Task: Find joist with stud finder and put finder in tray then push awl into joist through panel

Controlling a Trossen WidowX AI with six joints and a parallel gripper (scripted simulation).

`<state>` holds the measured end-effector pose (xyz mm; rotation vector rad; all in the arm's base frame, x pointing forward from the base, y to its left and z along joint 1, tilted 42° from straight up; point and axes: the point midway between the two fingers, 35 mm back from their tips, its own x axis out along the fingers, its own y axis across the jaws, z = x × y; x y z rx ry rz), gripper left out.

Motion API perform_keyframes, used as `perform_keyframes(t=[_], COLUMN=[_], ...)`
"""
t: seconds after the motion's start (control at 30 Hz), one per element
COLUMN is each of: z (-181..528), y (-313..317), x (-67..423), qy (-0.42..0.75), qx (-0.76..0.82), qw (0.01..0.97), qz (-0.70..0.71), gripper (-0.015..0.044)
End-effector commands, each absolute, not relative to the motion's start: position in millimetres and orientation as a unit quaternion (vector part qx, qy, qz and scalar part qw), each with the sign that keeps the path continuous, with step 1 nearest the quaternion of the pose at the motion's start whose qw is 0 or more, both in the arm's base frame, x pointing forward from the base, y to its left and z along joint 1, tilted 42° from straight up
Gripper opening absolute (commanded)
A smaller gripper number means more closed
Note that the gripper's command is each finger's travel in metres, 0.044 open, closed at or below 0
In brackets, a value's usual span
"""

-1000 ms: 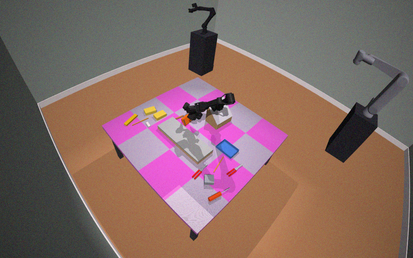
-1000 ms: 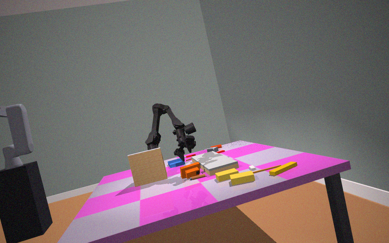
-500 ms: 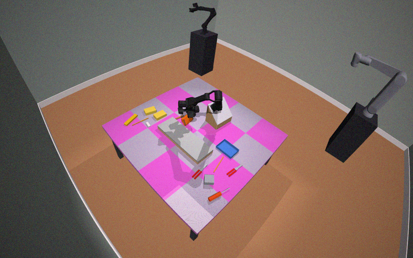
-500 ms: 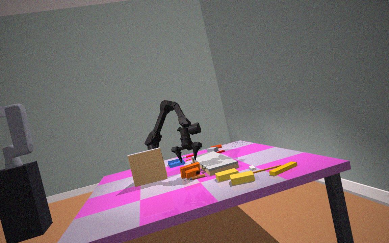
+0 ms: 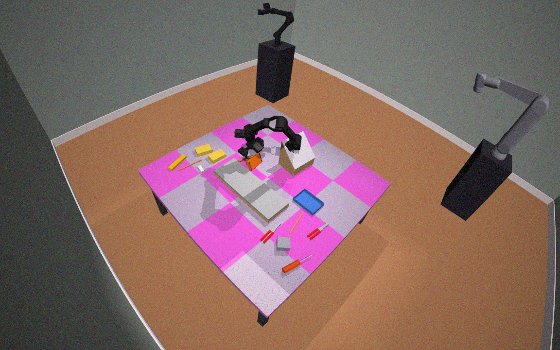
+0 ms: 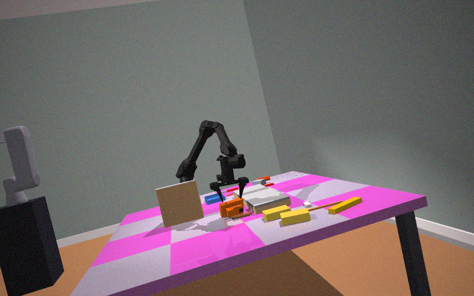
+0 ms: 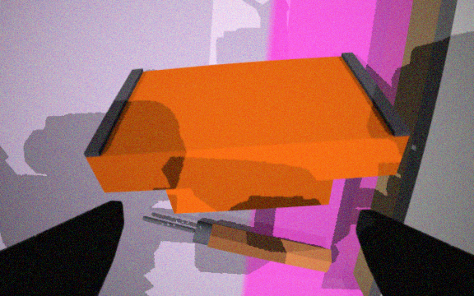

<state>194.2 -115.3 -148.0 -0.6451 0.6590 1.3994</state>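
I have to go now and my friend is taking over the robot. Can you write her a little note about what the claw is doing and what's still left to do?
Claw: wide open, holding nothing, hanging just above the orange stud finder.
Stud finder: on the table by the end of the gray floor panel, not on it.
Awl: lying on the table beside the stud finder.
Blue tray: nothing in it, beside the panel.
Done: nothing that shows; no hole visible in the panel.
Left: grab the stud finder, scan the panel, drop it in the tray, take the awl, push one hole straight down.
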Motion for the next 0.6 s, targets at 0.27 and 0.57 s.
perform_keyframes(t=[0.27,0.57], z=[-155.9,-160.0], y=[-120.7,-116.5], x=[195.8,196.0], qy=[0.209,0.209], qx=[-0.319,-0.319], qw=[0.678,0.678], qz=[0.629,0.629], gripper=[0.044,0.044])
